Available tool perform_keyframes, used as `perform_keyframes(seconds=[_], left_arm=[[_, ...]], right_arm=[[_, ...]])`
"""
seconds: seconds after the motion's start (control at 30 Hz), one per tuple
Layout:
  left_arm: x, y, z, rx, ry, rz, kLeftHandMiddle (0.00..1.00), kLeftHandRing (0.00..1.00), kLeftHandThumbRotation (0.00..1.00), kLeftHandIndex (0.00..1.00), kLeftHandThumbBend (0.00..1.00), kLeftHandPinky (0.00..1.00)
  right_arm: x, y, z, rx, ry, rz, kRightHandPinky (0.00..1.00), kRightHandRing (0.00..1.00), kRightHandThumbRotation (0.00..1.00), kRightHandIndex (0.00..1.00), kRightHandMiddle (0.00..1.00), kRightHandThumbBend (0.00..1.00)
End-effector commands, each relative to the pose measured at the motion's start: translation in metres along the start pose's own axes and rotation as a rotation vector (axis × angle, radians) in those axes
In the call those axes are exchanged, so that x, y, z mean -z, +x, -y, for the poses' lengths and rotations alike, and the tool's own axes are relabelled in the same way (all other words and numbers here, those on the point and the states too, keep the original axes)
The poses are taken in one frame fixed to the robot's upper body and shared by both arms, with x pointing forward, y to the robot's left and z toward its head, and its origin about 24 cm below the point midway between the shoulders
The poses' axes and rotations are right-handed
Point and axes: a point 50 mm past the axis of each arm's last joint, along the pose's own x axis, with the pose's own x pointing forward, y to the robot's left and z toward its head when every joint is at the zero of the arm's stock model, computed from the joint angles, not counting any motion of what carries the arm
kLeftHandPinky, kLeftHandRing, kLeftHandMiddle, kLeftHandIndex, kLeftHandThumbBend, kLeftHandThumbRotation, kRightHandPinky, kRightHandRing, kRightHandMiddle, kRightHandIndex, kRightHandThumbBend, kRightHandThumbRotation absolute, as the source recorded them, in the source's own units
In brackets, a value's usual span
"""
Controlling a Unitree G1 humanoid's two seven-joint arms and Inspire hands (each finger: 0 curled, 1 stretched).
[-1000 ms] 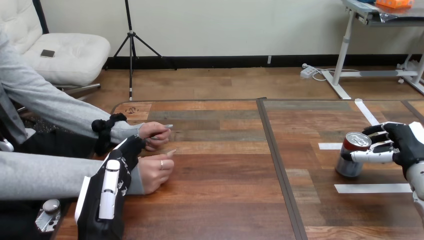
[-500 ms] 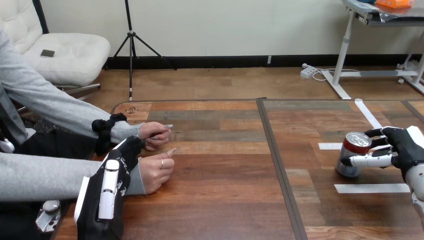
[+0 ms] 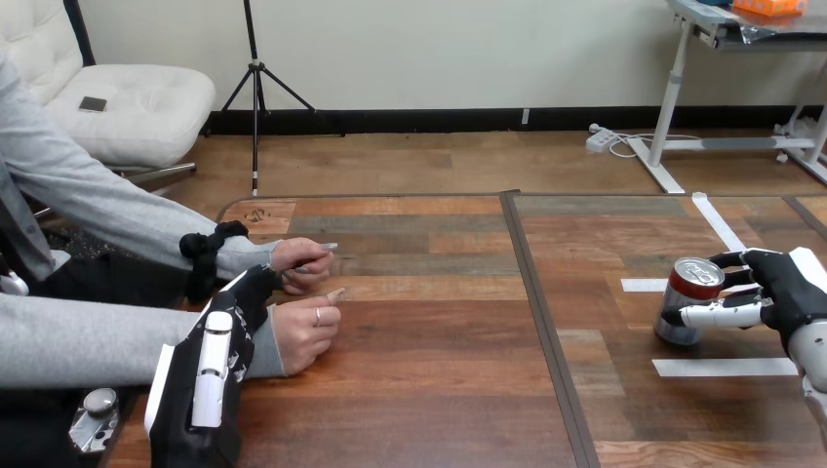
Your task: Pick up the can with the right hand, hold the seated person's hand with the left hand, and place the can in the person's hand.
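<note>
At the table's (image 3: pixel 439 390) right side, in the head view, the can (image 3: pixel 686 310) is stood upright on the wood between two strips of white tape (image 3: pixel 724 367). It is enclosed from the right by the right hand (image 3: pixel 790 285), whose fingers (image 3: pixel 729 261) and thumb are curled round it, some behind it and one laid across its near face. A side grip is thus prepared but not yet closed, judged fit for lifting without tipping. The can's base appears to rest on the wood, so the lift is judged not yet begun.

At the left side, the left hand (image 3: pixel 216 366) is held with its white-shelled back upward, set against the sleeved wrist of the person's nearer hand (image 3: pixel 304 331). Whether that wrist is gripped cannot be told, since the underside is hidden. The person's nearer hand is laid loosely closed, knuckles up, and is judged to need opening before the can is received.

The surface is made of dark wooden planks, divided by a dark strip (image 3: pixel 546 331); can and person's nearer hand are set well apart across it.
</note>
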Motion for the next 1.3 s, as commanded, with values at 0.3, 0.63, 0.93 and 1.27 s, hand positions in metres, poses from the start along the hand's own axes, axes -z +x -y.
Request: perform_keyframes(seconds=[0.3,0.63,0.93,1.27], left_arm=[[-0.0148,0.0211,0.0033,0.028,0.011,0.081,0.84,0.92,0.98,0.78,0.33,0.96],[-0.0144,0.0206,0.0027,0.03,0.011,0.083,0.84,0.93,0.97,0.77,0.35,0.96],[-0.0145,0.0207,0.0034,0.029,0.006,0.085,0.84,0.93,0.97,0.76,0.34,0.96],[-0.0143,0.0206,0.0031,0.033,0.01,0.09,0.84,0.93,0.96,0.75,0.35,0.97]], right_arm=[[-0.0261,0.006,0.0023,0.005,0.014,0.074,0.59,0.71,0.07,0.75,0.74,1.0],[-0.0261,0.0058,0.0012,0.007,0.021,0.076,0.54,0.67,0.07,0.74,0.71,1.0],[-0.0278,0.0057,-0.0003,0.012,0.006,0.091,0.59,0.68,0.07,0.73,0.7,1.0],[-0.0294,0.0055,-0.0023,0.018,0.02,0.104,0.62,0.68,0.05,0.72,0.7,1.0]])
